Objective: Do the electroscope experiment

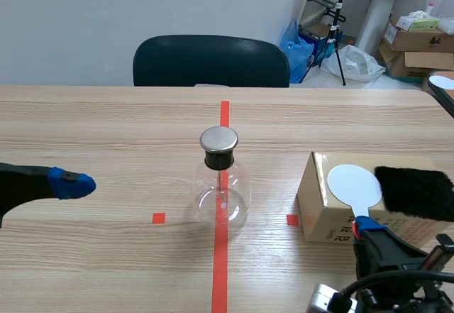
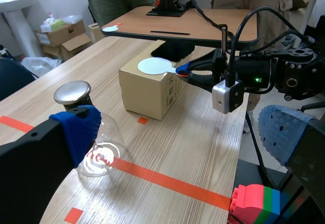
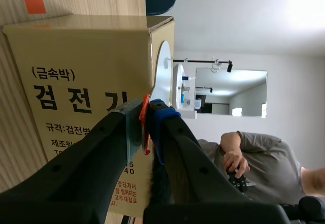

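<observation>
The right jaws pinch the white paddle (image 1: 354, 183) by its thin handle on the box (image 1: 319, 213); it may slip out and drop; the left jaws are apart.

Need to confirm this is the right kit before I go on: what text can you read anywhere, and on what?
"(금속박)": on the cardboard box, the side facing the right wrist view.
"검 전 기": large, beneath it; the last character is partly behind a finger of the right gripper.
"규격:": starts the smaller lines below; the rest is hidden or too small.
Box print in the scene and left wrist views: too blurred.
No text on the white paddle or the glass flask.
</observation>
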Robot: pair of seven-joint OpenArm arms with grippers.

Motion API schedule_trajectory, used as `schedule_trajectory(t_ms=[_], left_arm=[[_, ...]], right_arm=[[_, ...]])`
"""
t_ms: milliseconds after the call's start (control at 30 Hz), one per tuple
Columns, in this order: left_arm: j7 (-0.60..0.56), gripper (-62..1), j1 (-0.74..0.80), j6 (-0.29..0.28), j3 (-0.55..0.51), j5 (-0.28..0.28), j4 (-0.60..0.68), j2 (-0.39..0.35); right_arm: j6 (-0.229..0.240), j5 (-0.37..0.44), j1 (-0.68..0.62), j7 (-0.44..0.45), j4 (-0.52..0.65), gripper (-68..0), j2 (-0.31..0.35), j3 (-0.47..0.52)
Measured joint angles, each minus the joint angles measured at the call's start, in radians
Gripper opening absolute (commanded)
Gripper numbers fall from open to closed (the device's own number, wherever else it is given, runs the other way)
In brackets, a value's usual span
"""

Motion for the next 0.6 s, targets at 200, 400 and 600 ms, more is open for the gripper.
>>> schedule_trajectory(t_ms=[200, 400, 600], left_arm=[[0.0, 1.4, 0.0, 0.0, 0.0, 0.0, 0.0, 0.0], [0.0, 1.4, 0.0, 0.0, 0.0, 0.0, 0.0, 0.0], [0.0, 1.4, 0.0, 0.0, 0.0, 0.0, 0.0, 0.0]], right_arm=[[0.0, 0.0, 0.003, -0.002, 0.0, -66.5, 0.0, 0.0], [0.0, 0.0, 0.003, -0.002, 0.0, -66.4, 0.0, 0.0], [0.0, 0.008, 0.003, -0.003, 0.0, -59.6, 0.0, -0.008]])
